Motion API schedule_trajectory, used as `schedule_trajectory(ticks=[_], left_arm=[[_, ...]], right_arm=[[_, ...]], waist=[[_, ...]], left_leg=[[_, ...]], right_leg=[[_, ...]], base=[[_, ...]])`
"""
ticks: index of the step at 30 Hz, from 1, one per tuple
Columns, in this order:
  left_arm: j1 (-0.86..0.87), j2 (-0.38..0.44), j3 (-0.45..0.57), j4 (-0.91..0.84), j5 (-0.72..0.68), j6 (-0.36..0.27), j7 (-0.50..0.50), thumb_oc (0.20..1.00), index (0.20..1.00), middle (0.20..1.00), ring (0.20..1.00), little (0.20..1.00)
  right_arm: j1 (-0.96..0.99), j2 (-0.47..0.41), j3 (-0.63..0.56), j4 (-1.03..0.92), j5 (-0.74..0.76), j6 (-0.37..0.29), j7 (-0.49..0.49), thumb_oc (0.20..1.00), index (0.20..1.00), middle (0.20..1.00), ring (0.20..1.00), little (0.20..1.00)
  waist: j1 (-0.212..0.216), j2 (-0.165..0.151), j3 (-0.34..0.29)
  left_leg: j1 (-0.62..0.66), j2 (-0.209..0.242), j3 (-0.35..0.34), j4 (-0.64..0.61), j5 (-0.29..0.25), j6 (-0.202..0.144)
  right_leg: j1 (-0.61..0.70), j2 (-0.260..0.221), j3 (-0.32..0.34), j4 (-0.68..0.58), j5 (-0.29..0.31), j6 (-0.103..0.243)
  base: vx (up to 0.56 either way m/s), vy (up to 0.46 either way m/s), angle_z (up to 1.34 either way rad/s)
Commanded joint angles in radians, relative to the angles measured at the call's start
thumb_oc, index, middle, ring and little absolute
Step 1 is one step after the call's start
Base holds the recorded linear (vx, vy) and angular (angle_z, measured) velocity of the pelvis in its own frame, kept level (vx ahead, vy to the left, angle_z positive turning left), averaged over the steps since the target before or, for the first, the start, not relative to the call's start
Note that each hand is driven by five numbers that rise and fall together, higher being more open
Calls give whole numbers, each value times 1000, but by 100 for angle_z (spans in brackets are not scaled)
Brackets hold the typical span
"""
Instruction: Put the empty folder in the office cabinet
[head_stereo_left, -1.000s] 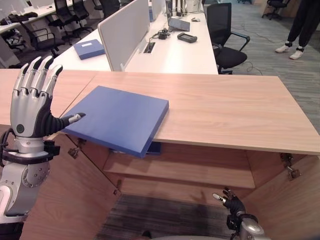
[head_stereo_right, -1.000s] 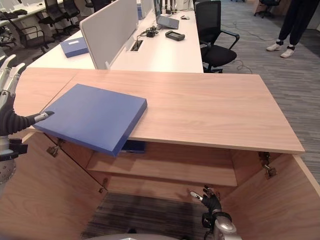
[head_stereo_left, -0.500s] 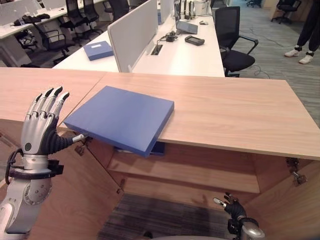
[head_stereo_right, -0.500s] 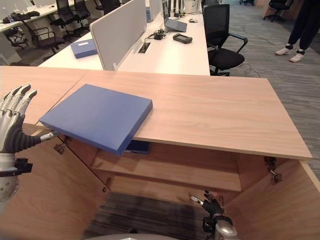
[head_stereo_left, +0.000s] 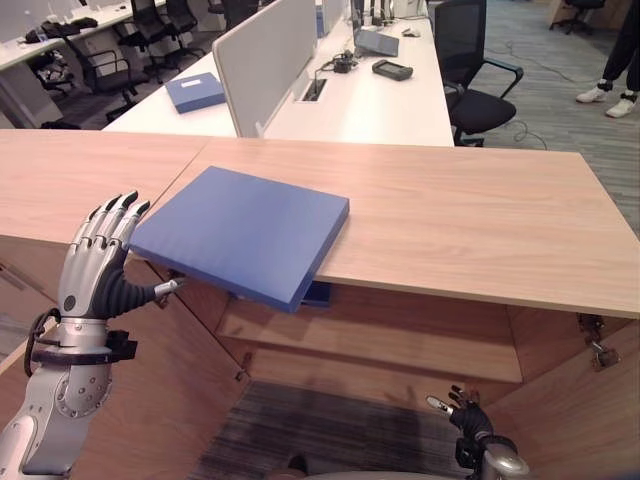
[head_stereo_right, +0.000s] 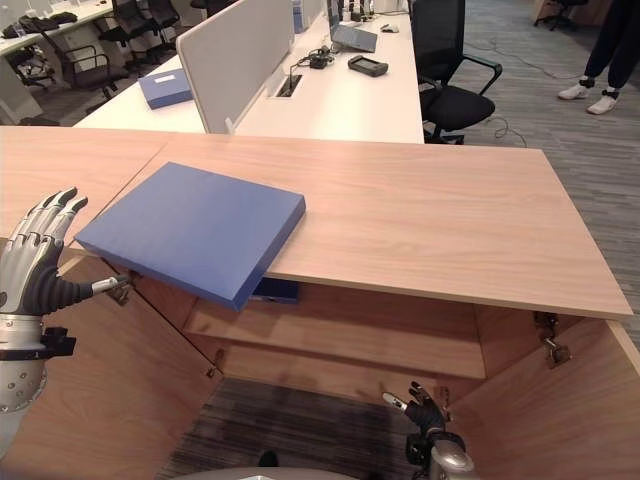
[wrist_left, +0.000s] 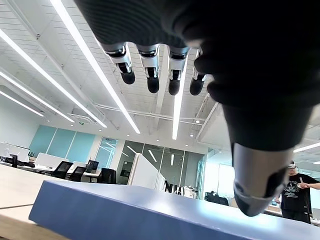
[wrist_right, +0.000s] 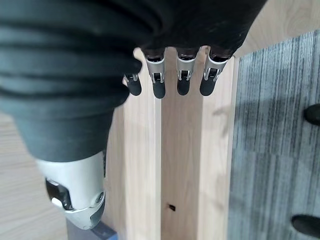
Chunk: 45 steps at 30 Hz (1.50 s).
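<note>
A flat blue folder (head_stereo_left: 240, 232) lies on the wooden cabinet top (head_stereo_left: 470, 220), its near corner hanging over the front edge above the open cabinet. My left hand (head_stereo_left: 90, 270) stands just left of the folder's near left corner, open, fingers straight up and thumb pointing under the overhanging edge without gripping it. In the left wrist view the folder (wrist_left: 150, 215) shows past the straight fingers (wrist_left: 152, 80). My right hand (head_stereo_left: 466, 413) hangs low in front of the cabinet, open, holding nothing; its fingers (wrist_right: 182, 80) point at a wooden panel.
Both cabinet doors (head_stereo_left: 140, 400) stand swung open; a shelf (head_stereo_left: 380, 340) inside carries another blue item (head_stereo_left: 318, 294). Behind are a white desk with a divider (head_stereo_left: 265, 60), a second blue folder (head_stereo_left: 195, 92), a black chair (head_stereo_left: 480, 50) and a person's legs (head_stereo_left: 612, 60).
My left hand has come down from beside the cabinet top to just below the folder's left corner, thumb near its underside. The camera has shifted; folder and right hand stay put.
</note>
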Motion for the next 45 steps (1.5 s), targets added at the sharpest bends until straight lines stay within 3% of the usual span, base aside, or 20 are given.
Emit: schedule_trajectory(ticks=[1, 11, 28, 45], left_arm=[[-86, 78, 13, 1, 16, -7, 5, 1000, 1000, 1000, 1000, 1000], [-90, 174, -25, 18, 95, -7, -22, 1000, 1000, 1000, 1000, 1000], [-108, 234, -52, 13, 128, -11, -46, 1000, 1000, 1000, 1000, 1000], [-161, 189, -155, 39, 134, -7, -68, 1000, 1000, 1000, 1000, 1000]], right_arm=[[-95, 4, 6, -23, -18, -23, -7, 1000, 1000, 1000, 1000, 1000], [-87, 2, 3, -16, -8, -25, -6, 1000, 1000, 1000, 1000, 1000], [-95, 13, 6, 28, 19, -26, -5, 1000, 1000, 1000, 1000, 1000], [-102, 14, 4, 30, 23, -17, -11, 1000, 1000, 1000, 1000, 1000]], waist=[[-4, -41, 37], [-19, -34, 38], [-29, -28, 41], [-38, -33, 44]], left_leg=[[76, 74, 17, 25, -92, -65], [84, 76, 23, 23, -95, -66], [89, 77, 27, 22, -95, -66], [92, 77, 28, 23, -98, -64]], right_leg=[[43, -37, 25, 22, -78, 67], [41, -34, 33, 22, -79, 69], [43, -34, 42, 20, -79, 71], [42, -36, 45, 22, -81, 70]], base=[[0, 0, 0], [0, 0, 0], [0, 0, 0], [0, 0, 0]])
